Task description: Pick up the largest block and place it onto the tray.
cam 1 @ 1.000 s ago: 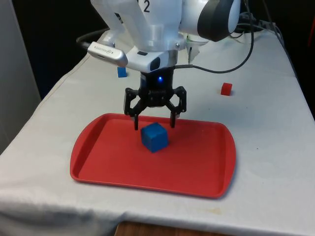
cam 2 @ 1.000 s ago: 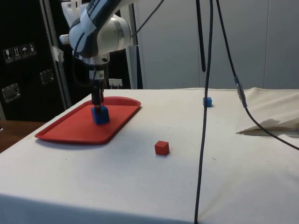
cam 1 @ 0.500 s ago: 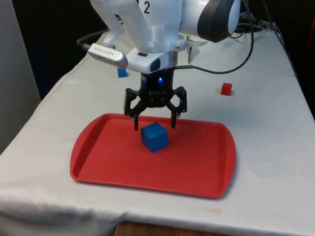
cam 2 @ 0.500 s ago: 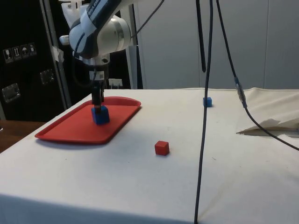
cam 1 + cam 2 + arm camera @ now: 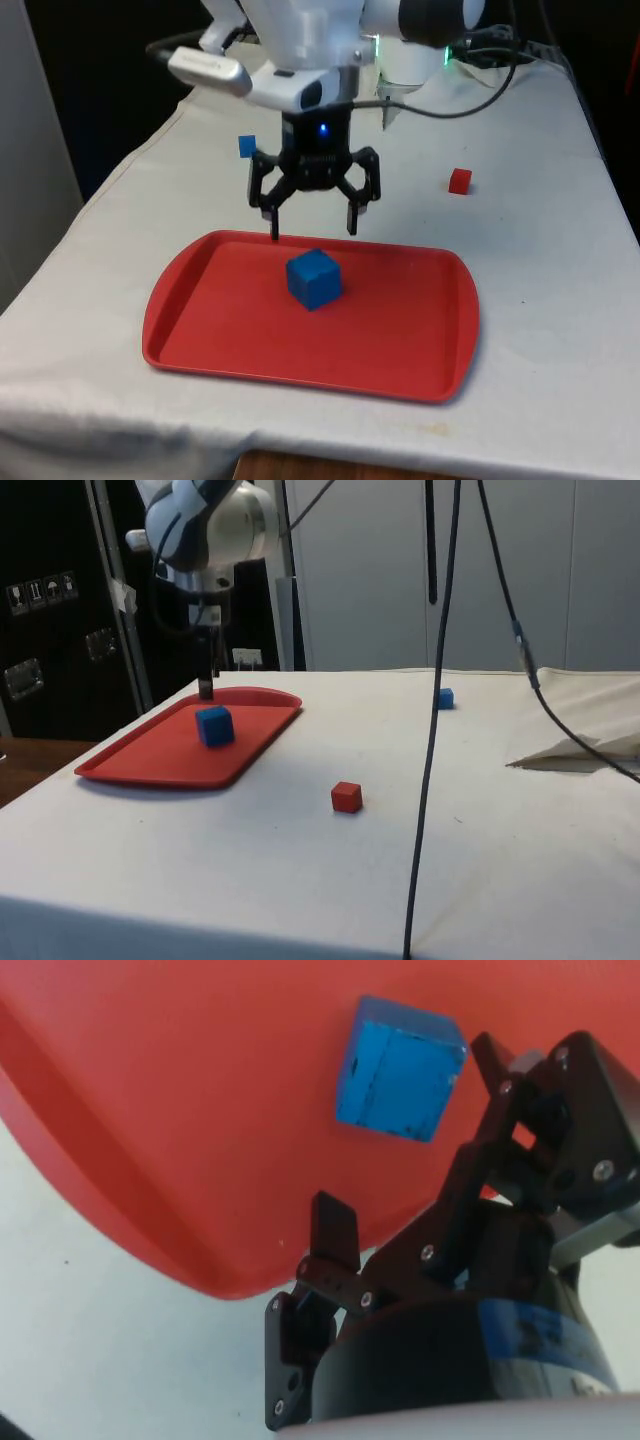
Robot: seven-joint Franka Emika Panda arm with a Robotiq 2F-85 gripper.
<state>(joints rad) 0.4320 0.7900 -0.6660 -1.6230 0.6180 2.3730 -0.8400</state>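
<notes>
Large block (image 5: pixel 314 278): plain blue. Tray (image 5: pixel 230 330): solid red. Small block (image 5: pixel 459 181) on the front view's right: red. Small block (image 5: pixel 247 146) at the far side: blue. Tablecloth (image 5: pixel 540 300): white, unpatterned. Gripper (image 5: pixel 312 228): black. Arm (image 5: pixel 300 40): white. Cables (image 5: pixel 430 730): dark.

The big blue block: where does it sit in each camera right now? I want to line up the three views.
Front view: the big blue block sits on the red tray, just below the open gripper.
Side view: the block rests on the tray's far half, under the gripper.
Wrist view: the block lies on the tray, beyond the fingertips.
Shared landmark: the red tray.
</notes>
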